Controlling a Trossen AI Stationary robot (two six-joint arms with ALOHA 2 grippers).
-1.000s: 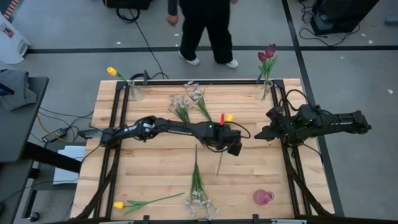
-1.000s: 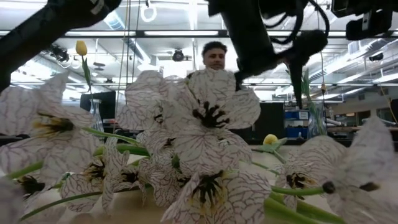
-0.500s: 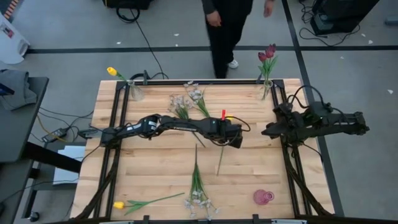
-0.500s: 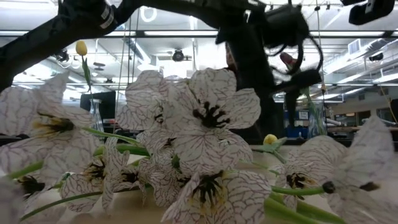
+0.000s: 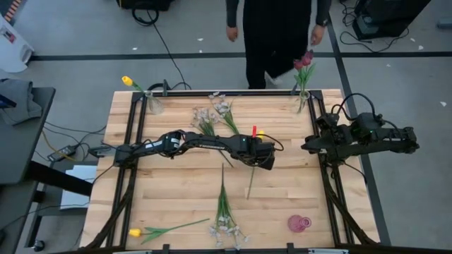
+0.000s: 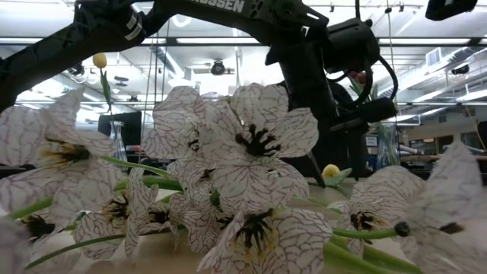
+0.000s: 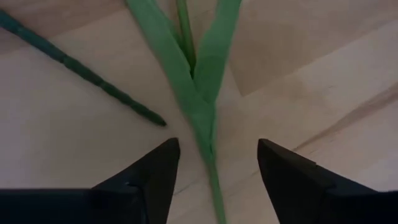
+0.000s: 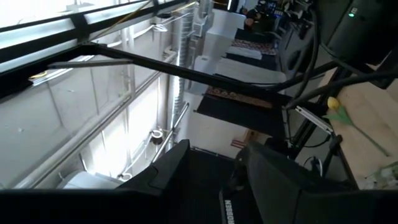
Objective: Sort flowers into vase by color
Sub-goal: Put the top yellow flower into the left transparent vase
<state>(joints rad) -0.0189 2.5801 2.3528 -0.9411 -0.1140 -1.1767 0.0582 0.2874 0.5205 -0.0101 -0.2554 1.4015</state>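
On wooden table (image 5: 176,190), scattered flowers (image 5: 224,212).

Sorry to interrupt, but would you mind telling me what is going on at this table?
The robot is sorting artificial flowers into vases by color. The left gripper is low over the middle of the table, fingers open astride a green stem lying on the wood, not yet closed. The right gripper waits at the table's right edge. One yellow tulip and the dark red tulips already stand in vases.

The dark left gripper (image 5: 265,159) sits mid-table over a green-stemmed yellow tulip (image 5: 260,133); the dark right gripper (image 5: 308,146) hangs at the wooden table's (image 5: 176,190) right edge.
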